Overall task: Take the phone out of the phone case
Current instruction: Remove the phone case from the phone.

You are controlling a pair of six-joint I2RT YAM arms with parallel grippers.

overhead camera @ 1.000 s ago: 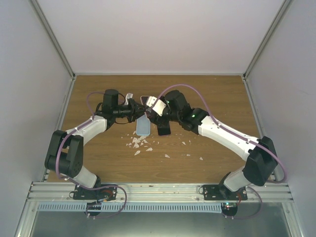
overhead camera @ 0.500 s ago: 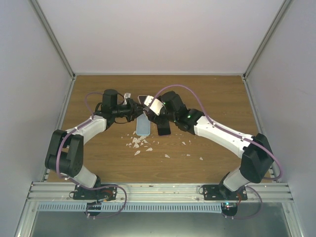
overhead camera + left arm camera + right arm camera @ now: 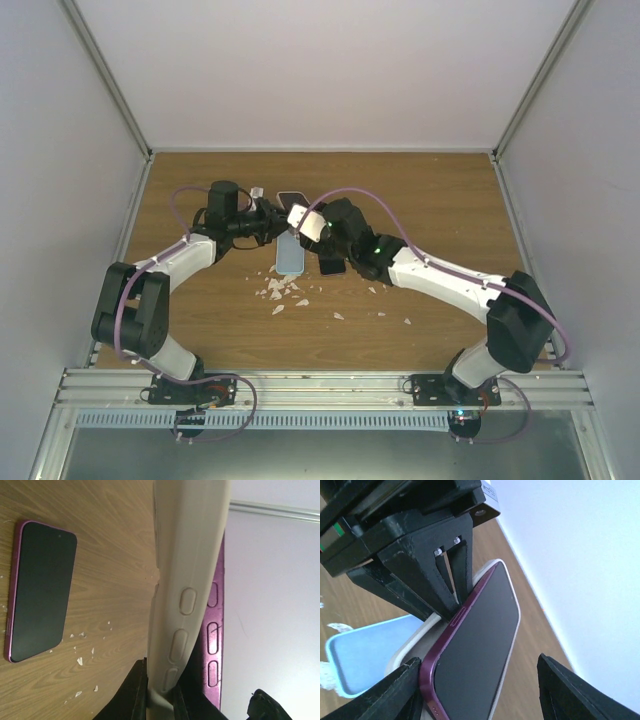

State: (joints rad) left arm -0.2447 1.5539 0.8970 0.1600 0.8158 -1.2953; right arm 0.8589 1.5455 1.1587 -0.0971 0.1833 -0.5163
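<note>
My left gripper [image 3: 271, 226] is shut on the edge of a cream phone case [image 3: 189, 575], held on edge above the table. A purple phone [image 3: 477, 630] sits in it, its near corner lifted out of the case [image 3: 412, 647]; its purple side [image 3: 215, 625] stands off the case. My right gripper [image 3: 306, 224] is open, its fingers [image 3: 407, 692] astride the phone's near end, the left finger against the lifted corner. In the right wrist view the left gripper's fingers [image 3: 457, 572] clamp the case's far side.
A second purple phone [image 3: 40, 590] lies screen up on the wooden table [image 3: 430, 200], also seen in the top view [image 3: 331, 264]. An empty light-blue case [image 3: 288, 256] lies beside it. White crumbs [image 3: 282, 292] are scattered in front. Walls enclose the table.
My right arm has swung left and lower, bringing its gripper closer to the left gripper and round the cased phone. The left arm has hardly moved.
</note>
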